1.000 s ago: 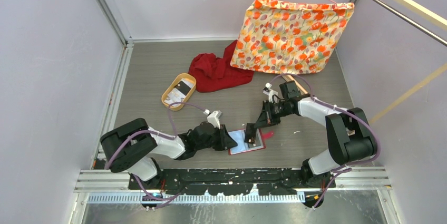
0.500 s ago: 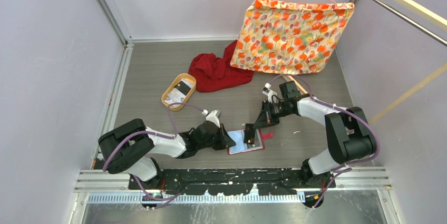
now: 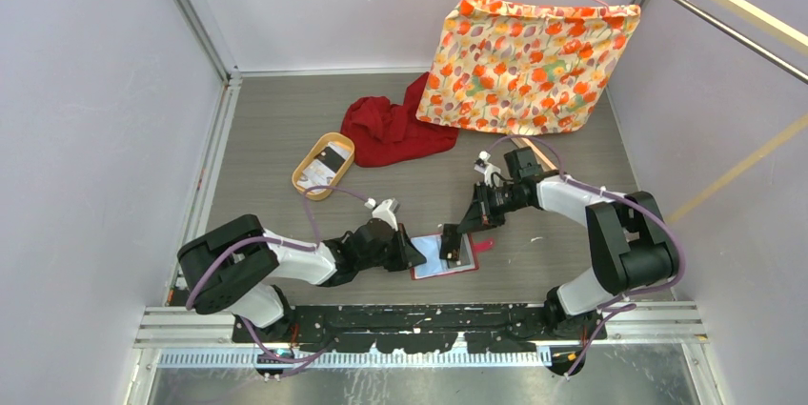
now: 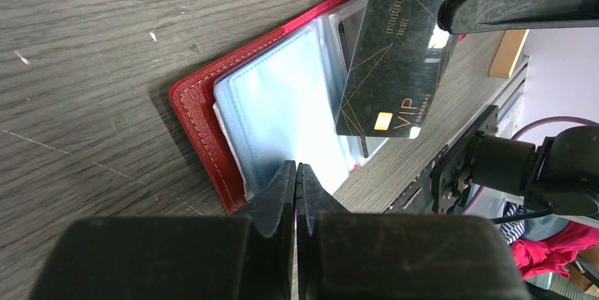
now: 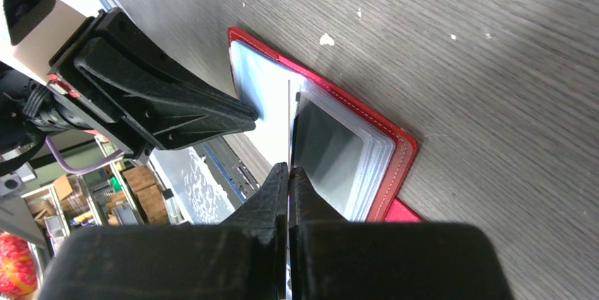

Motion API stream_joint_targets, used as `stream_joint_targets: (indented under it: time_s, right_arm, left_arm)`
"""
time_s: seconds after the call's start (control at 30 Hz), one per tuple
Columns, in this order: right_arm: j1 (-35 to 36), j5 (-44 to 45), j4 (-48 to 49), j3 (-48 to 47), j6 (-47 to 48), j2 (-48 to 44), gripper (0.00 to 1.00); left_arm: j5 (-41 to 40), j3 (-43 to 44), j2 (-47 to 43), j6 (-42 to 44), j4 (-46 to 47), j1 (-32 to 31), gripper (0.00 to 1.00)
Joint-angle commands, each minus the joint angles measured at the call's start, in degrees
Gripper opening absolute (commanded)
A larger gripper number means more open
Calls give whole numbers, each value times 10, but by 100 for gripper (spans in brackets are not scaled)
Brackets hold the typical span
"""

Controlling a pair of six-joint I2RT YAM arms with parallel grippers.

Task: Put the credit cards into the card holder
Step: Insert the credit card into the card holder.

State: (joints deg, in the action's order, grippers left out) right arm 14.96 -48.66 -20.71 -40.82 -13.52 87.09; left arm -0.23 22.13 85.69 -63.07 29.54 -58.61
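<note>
Top external view, left to right: the tan tray (image 3: 295,177) at far left holds spare credit cards (image 3: 329,159), well away from both arms. The left end effector (image 3: 416,258) is closed, tips on the pale sleeves at the left of the open card holder (image 3: 434,262); whether it nips a leaf, I cannot tell. The holder lies flat on the counter near the bases. Just right, the right end effector (image 3: 455,235) is clamped on a dark card (image 4: 395,53), edge down over the gap between sleeves. That arm is farther back; the card likely slides down. The red cloth (image 3: 391,129) lies far back, clear.
</note>
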Motion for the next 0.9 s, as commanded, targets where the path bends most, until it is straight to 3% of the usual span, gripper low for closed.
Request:
stream_joint_targets:
  time_s: [0.0,0.87]
  right_arm:
    - [3,11,5,-5,-3,8,1]
    - [37,-17,7,-24,-9,76,1]
  left_arm:
    - [-22,-3,-2,7,-31,-1,1]
    - [-7,-19,-2,12,15,0,0]
